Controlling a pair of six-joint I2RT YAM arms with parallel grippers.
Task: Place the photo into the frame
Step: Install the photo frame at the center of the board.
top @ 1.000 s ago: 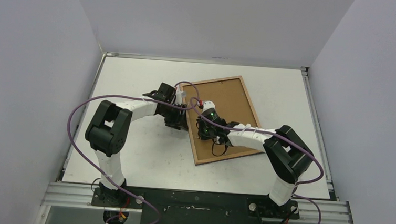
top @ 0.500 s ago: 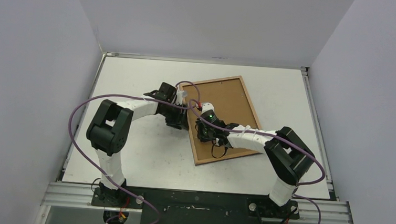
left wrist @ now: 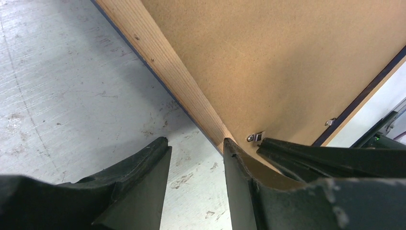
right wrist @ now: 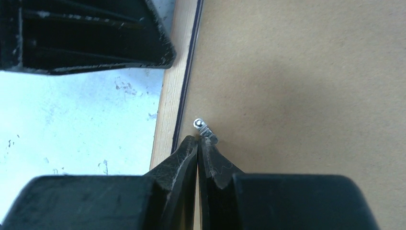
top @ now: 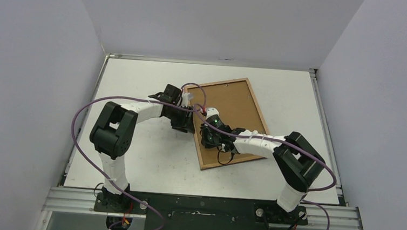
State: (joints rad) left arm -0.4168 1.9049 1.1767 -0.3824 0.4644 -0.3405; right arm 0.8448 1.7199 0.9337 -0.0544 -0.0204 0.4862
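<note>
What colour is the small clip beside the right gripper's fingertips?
Shiny silver; the clip on the frame shows best in the right wrist view.

In the left wrist view the frame (left wrist: 165, 64) ran off the top and right edges. One finger of the left gripper (left wrist: 196, 146) covered the near end of its wooden rail, and a small metal clip (left wrist: 256, 137) sat in the open beside that finger. In the right wrist view the pressed-together tips of the right gripper (right wrist: 197, 143) hid the clip's lower end, so contact could not be told. From above, the frame's front faced down out of sight, and both sets of fingertips were too small and dark to make out.
</note>
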